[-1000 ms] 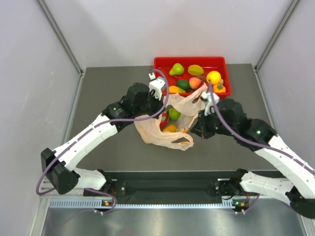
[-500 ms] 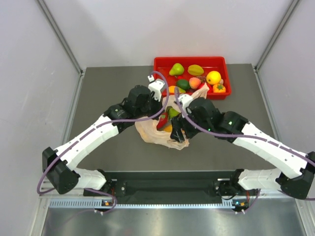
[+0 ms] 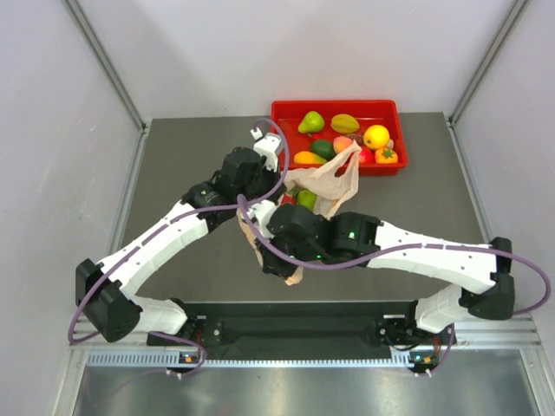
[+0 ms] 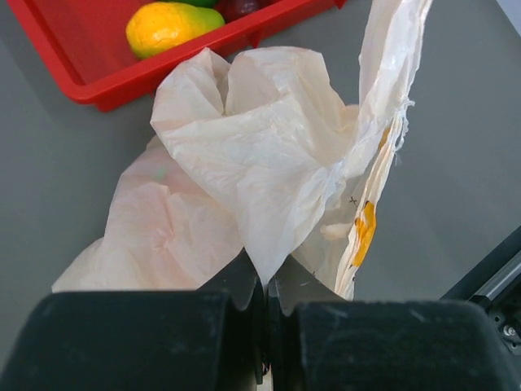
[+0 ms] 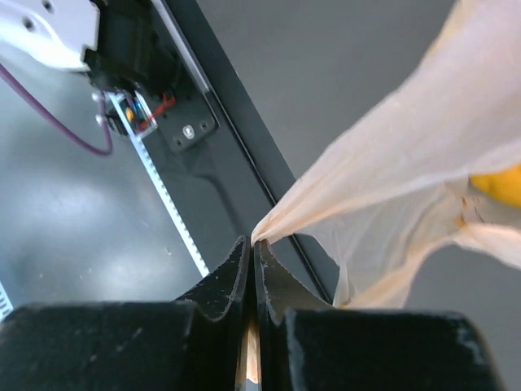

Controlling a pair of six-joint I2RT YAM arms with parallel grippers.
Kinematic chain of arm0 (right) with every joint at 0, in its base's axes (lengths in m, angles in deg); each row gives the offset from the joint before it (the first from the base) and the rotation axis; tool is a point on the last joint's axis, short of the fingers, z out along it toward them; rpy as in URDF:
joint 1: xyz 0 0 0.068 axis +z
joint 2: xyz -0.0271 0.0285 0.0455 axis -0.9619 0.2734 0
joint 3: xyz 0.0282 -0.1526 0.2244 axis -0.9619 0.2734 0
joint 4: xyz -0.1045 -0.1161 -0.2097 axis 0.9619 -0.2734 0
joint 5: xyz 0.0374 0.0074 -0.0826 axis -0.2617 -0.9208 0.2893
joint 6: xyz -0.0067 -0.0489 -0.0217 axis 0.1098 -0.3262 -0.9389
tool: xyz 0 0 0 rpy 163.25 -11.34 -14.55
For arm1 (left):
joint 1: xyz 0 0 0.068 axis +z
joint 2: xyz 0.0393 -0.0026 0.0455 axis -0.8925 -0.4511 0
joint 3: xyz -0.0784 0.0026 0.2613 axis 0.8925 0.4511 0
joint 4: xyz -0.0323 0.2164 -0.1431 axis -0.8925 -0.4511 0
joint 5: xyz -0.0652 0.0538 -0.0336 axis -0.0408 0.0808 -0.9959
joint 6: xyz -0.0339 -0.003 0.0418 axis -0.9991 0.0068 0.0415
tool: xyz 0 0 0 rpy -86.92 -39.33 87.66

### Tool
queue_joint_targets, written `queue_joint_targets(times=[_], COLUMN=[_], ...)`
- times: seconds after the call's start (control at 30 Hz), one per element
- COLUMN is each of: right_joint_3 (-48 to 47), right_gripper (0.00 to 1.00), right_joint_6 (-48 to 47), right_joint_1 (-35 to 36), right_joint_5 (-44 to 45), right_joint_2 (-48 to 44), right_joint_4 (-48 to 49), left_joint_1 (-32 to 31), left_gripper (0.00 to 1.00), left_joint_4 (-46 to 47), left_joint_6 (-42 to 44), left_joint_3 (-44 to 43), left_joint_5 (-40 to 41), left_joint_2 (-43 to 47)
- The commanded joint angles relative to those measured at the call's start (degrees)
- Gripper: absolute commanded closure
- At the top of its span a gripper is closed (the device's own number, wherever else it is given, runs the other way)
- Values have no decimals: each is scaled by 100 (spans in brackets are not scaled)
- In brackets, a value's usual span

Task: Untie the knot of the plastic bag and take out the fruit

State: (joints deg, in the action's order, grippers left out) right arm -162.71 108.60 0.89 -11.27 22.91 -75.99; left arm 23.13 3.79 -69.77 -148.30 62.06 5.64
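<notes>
The plastic bag (image 3: pixel 331 179) is stretched between both grippers in front of the red tray, one handle loop standing free at its far end. I can make out no knot. My left gripper (image 3: pixel 279 180) is shut on a bunched fold of the bag, plain in the left wrist view (image 4: pixel 264 277), where the bag (image 4: pixel 260 163) fills the middle. My right gripper (image 3: pixel 286 270) is shut on the bag's near edge, plain in the right wrist view (image 5: pixel 254 244), where the bag (image 5: pixel 407 163) runs up and right. A green fruit (image 3: pixel 305 199) shows inside the bag, and an orange-yellow one (image 5: pixel 501 183) shows through the plastic.
The red tray (image 3: pixel 334 107) stands at the back with several fruits, among them a green pear (image 3: pixel 310 121) and a yellow orange (image 3: pixel 375 136). Its corner (image 4: pixel 73 57) lies just beyond the bag. The right arm reaches across the table's middle. The black front rail (image 5: pixel 236 130) lies on the near side of the right gripper.
My right arm has swung from the right side across to the left and towards the near edge, pulling the bag's edge with it. The left gripper has kept its hold and stayed at about the same height.
</notes>
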Motion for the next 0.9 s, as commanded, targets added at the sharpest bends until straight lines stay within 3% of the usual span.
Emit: queue_joint_targets(times=[0.0,0.17,0.27,0.37,0.4,0.47,0.5,0.7,0.87], right_joint_3=[-607,-1065,-863,-670,-591,-319,-196,648,1115], right_gripper=[100,99,88,54,29,15,3,0,1], right_joint_6=[-101,-181,-67,-14,38,152,205,662,776], right_joint_1=[302,478,487,487,487,487,478,215,-399], right_joint_5=[-225,-873,-1322,-1325,-1211,-651,-430,1600,2183], right_joint_2=[463,966,906,660,442,142,-225,-1570,-2074], right_joint_4=[422,1064,1591,1671,1636,1557,1548,1451,1478], left_joint_1=[164,305,410,472,481,525,534,586,595], left_gripper=[100,100,100,100,100,100,100,100,100], left_joint_4=[797,1210,1386,1466,1492,1501,1518,1598,1598], left_joint_6=[-200,-507,-639,-674,-666,-657,-666,-692,-648], left_joint_3=[183,482,693,860,904,1018,1062,1238,1308], left_joint_5=[-100,-339,-533,-595,-595,-586,-569,-51,310], left_joint_2=[-31,13,84,180,207,286,321,663,875])
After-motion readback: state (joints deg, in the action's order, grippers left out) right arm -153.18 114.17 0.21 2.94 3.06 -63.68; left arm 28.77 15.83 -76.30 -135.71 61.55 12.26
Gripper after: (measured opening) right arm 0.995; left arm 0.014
